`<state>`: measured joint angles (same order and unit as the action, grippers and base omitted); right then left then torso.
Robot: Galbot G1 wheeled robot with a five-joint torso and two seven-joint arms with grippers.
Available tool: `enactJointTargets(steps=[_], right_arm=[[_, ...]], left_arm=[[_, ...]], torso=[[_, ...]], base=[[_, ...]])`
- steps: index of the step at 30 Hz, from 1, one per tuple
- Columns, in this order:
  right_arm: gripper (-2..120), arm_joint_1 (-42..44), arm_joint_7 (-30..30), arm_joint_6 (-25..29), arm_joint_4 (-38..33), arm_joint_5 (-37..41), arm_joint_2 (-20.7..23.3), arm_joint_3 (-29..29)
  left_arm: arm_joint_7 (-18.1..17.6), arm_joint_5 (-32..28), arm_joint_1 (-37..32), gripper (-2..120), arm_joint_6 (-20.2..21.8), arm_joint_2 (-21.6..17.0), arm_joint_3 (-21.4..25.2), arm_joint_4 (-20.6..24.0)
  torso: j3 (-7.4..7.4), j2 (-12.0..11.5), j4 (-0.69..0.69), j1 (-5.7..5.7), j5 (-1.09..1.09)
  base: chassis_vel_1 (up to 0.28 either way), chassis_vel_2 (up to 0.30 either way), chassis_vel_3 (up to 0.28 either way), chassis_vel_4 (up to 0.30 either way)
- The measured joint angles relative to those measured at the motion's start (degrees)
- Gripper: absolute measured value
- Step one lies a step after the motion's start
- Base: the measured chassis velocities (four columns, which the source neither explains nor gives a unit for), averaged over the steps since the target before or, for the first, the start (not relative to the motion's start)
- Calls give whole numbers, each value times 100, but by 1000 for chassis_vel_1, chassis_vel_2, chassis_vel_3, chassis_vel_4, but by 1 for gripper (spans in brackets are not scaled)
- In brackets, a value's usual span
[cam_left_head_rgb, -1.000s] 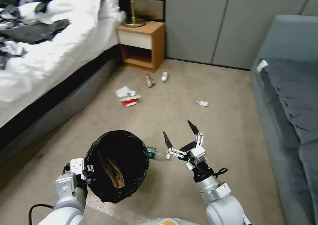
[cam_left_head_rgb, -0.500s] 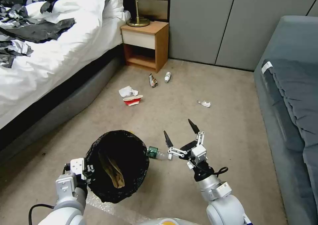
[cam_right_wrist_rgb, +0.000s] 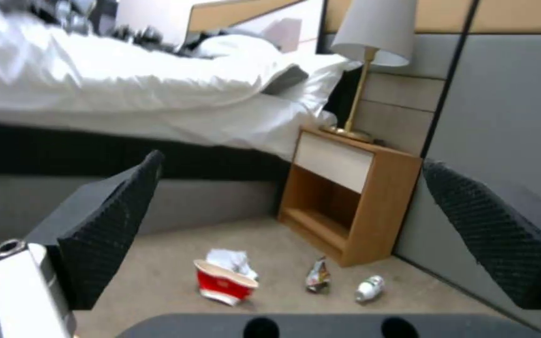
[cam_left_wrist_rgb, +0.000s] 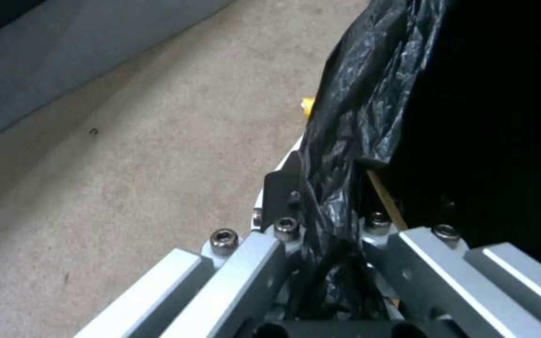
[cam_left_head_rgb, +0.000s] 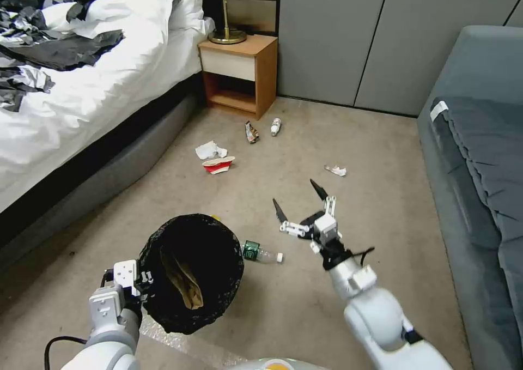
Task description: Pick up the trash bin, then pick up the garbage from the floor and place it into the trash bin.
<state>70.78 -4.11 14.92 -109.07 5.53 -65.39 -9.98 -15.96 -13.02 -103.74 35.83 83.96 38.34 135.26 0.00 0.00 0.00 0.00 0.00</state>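
My left gripper [cam_left_head_rgb: 143,278] is shut on the rim of the trash bin [cam_left_head_rgb: 190,272], a round bin lined with a crinkly black bag [cam_left_wrist_rgb: 371,117]. A crumpled tan paper bag [cam_left_head_rgb: 183,280] lies inside it. On the carpet right of the bin lies a clear plastic bottle [cam_left_head_rgb: 261,253] with a green label. My right gripper [cam_left_head_rgb: 297,196] hangs open above and beyond that bottle, holding nothing. Farther off lie more garbage: a red-and-white carton [cam_left_head_rgb: 218,165], a white tissue [cam_left_head_rgb: 210,150], a wrapper [cam_left_head_rgb: 251,132], a small bottle [cam_left_head_rgb: 275,126] and another tissue [cam_left_head_rgb: 335,170].
A bed [cam_left_head_rgb: 81,97] with white bedding runs along the left. A wooden nightstand [cam_left_head_rgb: 239,73] with a lamp stands at the back. A grey sofa [cam_left_head_rgb: 479,157] lines the right side. Grey wall panels [cam_left_head_rgb: 338,37] close off the far end of the carpet.
My right gripper has reached forward, away from the green-labelled bottle, which stays on the carpet. The head camera shifted slightly at first. The left gripper and bin are still.
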Motion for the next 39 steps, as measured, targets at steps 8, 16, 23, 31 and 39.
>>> enactJointTargets(steps=[8, 16, 23, 31, 39], right_arm=[[100, -966, -409, -337, 663, 162, 479, 434], [100, -1666, -880, -315, 1759, 148, 641, 1105], [100, -1947, -1110, -192, 2372, 71, 498, 1417], [100, -2232, -1399, 25, 3071, -104, 185, 1754], [100, -2418, -1704, 346, 3935, -342, -349, 2133]], left_arm=[[-2, 27, 7, 1, -6, 31, 2, -24], [-13, 62, 46, 1, -4, 44, -26, -61], [-17, 73, 29, 1, -1, 50, -25, -61], [-20, 89, 14, 1, 2, 54, -23, -61], [-25, 111, 27, 1, 9, 61, -29, -80]], torso=[[1, 0, 0, 1, 0], [0, 0, -1, 0, 0], [0, 0, 0, 0, 0], [1, 0, -1, 1, -1], [0, 0, 0, 0, -1]], base=[[0, 0, 0, 0], [0, 0, 0, 0], [0, 0, 0, 0], [0, 0, 0, 0], [0, 0, 0, 0]])
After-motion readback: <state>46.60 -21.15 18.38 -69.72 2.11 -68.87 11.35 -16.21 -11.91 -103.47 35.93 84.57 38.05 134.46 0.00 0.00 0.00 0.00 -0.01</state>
